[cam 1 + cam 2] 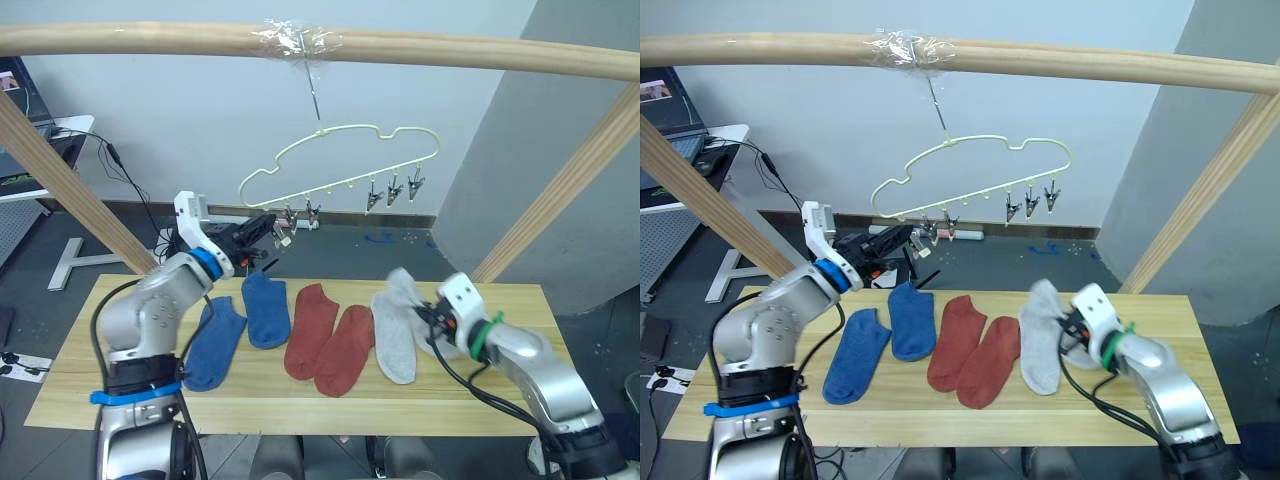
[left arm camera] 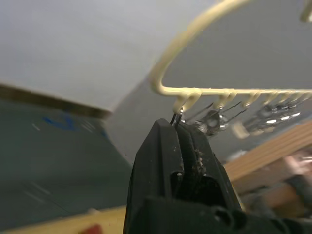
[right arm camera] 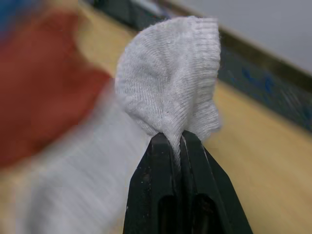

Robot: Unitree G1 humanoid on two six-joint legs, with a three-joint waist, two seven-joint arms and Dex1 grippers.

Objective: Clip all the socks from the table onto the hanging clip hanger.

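The pale yellow-green clip hanger (image 1: pixel 345 135) hangs by its hook from the top pole, with small dark clips (image 1: pixel 392 190) in a row beneath it. My left gripper (image 1: pixel 268 226) is raised at the hanger's left end and is shut on a clip (image 2: pixel 176 117) there. On the table (image 1: pixel 300 405) lie two blue socks (image 1: pixel 215 345), two rust-red socks (image 1: pixel 345 350) and a light grey sock (image 1: pixel 393 345). My right gripper (image 1: pixel 428 312) is shut on the cuff of a second grey sock (image 3: pixel 170 78), which is lifted off the wood at the right.
A frame of round wooden poles (image 1: pixel 480 55) spans the top and slants down on both sides (image 1: pixel 60 175). The hook is taped to the top pole (image 1: pixel 295 40). A desk with cables (image 1: pixel 60 130) stands far left, behind the table.
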